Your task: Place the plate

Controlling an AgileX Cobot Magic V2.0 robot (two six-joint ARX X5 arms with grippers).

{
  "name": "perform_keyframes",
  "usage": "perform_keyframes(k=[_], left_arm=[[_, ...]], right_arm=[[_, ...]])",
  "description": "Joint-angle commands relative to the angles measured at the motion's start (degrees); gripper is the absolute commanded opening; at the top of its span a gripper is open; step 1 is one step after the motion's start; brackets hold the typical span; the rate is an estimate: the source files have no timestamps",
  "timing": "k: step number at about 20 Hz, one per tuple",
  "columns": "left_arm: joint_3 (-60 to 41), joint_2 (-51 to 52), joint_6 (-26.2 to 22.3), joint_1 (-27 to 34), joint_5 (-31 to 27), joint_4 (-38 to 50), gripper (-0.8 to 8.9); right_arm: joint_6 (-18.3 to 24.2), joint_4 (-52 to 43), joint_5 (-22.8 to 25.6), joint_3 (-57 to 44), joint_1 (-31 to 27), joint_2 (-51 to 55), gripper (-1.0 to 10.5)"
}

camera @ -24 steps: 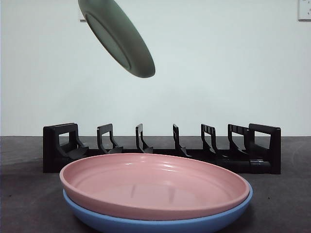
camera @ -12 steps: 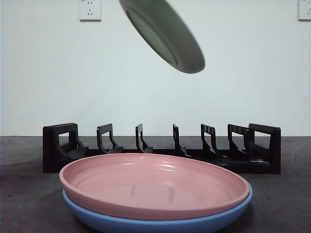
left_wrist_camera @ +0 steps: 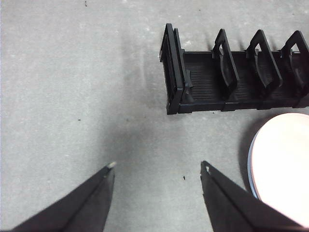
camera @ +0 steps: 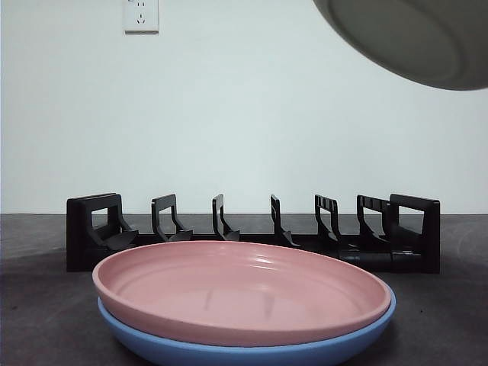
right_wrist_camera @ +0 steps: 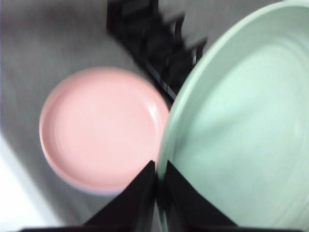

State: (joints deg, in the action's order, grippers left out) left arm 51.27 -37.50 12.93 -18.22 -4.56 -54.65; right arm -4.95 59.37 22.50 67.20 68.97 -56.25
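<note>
The right hand [right_wrist_camera: 157, 186] clamps the rim of a pale green plate [right_wrist_camera: 241, 125], carrying it high above the tabletop [left_wrist_camera: 72, 96], tilted, with its underside showing at the upper corner of the front view. Below and ahead of that hand stands the black slotted rack [camera: 252, 232], its slots unfilled; just in front of the rack a pink plate [camera: 240, 286] lies nested in a blue plate [camera: 252, 352]. The left hand [left_wrist_camera: 157, 166] waits with jaws spread and nothing between them, hovering over bare tabletop near one end of the rack. The step in hand looks like the carry toward the stacked plates. The next move likely calls for turning the green plate level and lowering it onto the pink plate.
</note>
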Motion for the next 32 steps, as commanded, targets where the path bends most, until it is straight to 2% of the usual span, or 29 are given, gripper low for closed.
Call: perform_keyframes(k=[1, 5, 8, 10, 15, 19, 22, 29, 30, 32], left_arm=[[1.1, -0.3, 1.1, -0.1, -0.2, 0.3, 2.79], [1.1, -0.3, 1.7, -0.1, -0.2, 0.2, 2.79], [1.1, -0.3, 1.7, -0.1, -0.2, 0.2, 2.79], [1.1, -0.3, 1.7, -0.1, -0.2, 0.2, 2.79], [1.1, -0.3, 1.5, -0.1, -0.2, 0.2, 2.79], [1.1, -0.3, 1.3, -0.1, -0.2, 0.3, 2.79], [1.1, -0.3, 1.2, -0.1, -0.2, 0.3, 2.79], [1.1, -0.3, 1.3, -0.1, -0.2, 0.3, 2.79], [1.1, -0.3, 1.3, -0.1, -0.2, 0.2, 2.79], [1.1, -0.3, 1.3, -0.1, -0.2, 0.3, 2.79]], right_arm=[[-0.3, 0.3, 1.9, 0.6, 5.8, -1.7, 0.2], [0.2, 0.1, 1.9, 0.6, 11.1, -7.7, 0.2], [3.2, -2.0, 1.2, 0.6, 12.4, -14.2, 0.2], [5.6, -5.5, -1.6, 0.6, 12.4, -18.0, 0.2], [7.0, -13.0, -10.2, 0.6, 11.3, -24.8, 0.2], [7.5, -13.8, -11.2, 0.4, 9.2, -29.7, 0.2], [7.8, -15.9, -13.8, -1.9, 7.5, -32.2, 0.2], [7.1, -17.8, -14.7, -6.6, 6.8, -33.2, 0.2], [7.1, -17.8, -15.6, -6.6, 6.8, -33.2, 0.3], [6.7, -17.8, -16.7, -6.6, 6.8, -33.2, 1.3]])
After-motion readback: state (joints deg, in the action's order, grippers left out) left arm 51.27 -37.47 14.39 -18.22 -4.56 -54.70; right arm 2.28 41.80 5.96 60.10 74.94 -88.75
